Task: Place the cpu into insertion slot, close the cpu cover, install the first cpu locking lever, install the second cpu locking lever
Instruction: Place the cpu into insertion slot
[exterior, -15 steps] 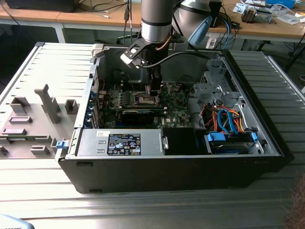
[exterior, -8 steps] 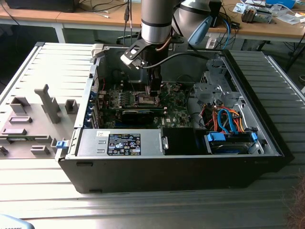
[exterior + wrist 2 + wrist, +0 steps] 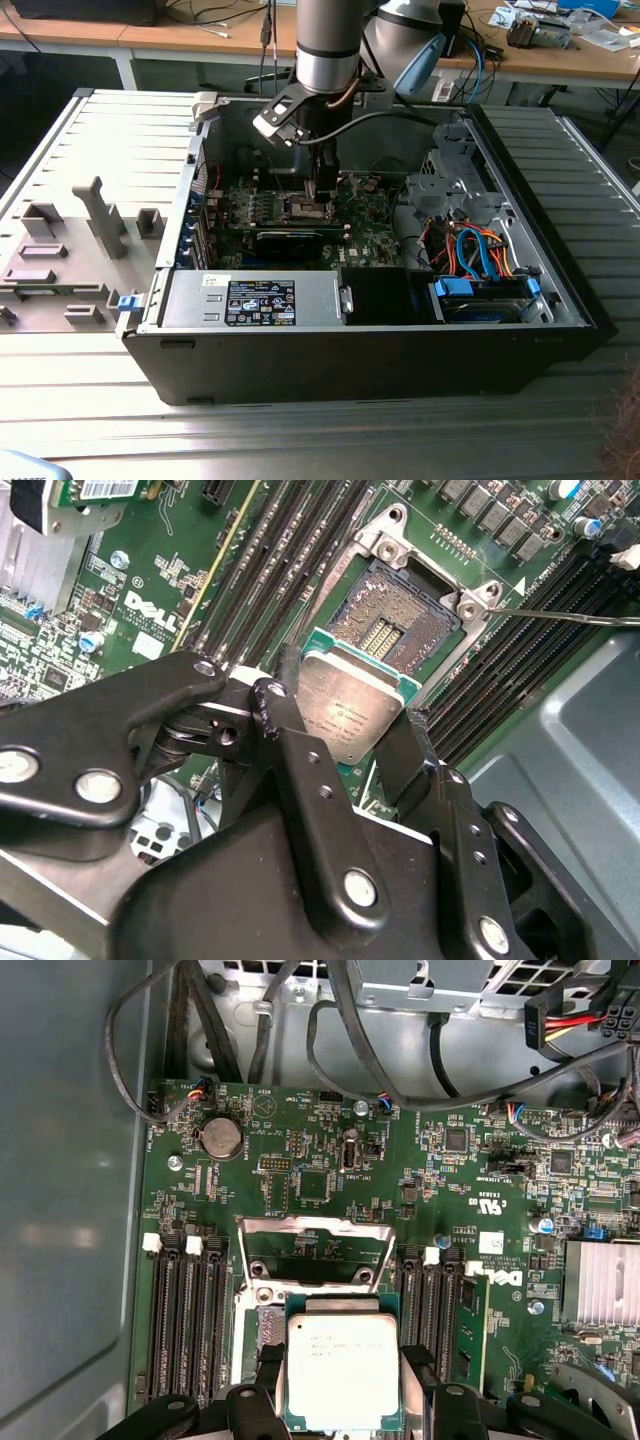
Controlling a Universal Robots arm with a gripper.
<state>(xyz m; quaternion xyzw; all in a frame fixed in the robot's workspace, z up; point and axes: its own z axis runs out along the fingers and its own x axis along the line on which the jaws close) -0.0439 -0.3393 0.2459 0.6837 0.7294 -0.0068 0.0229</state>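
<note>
Inside an open computer case (image 3: 350, 350), low over the green motherboard (image 3: 300, 1160): end effector (image 3: 350, 715) pinching the chip (image 3: 343, 1365) by two opposite edges, hovering at the edge of the open socket (image 3: 400, 620) (dark pin field bare). Metal cover (image 3: 315, 1225) flipped up beyond the socket. Probably the first step, seating the chip, with nothing closed or latched yet. Calls for squaring corners with the socket and lowering flat, without force.
</note>
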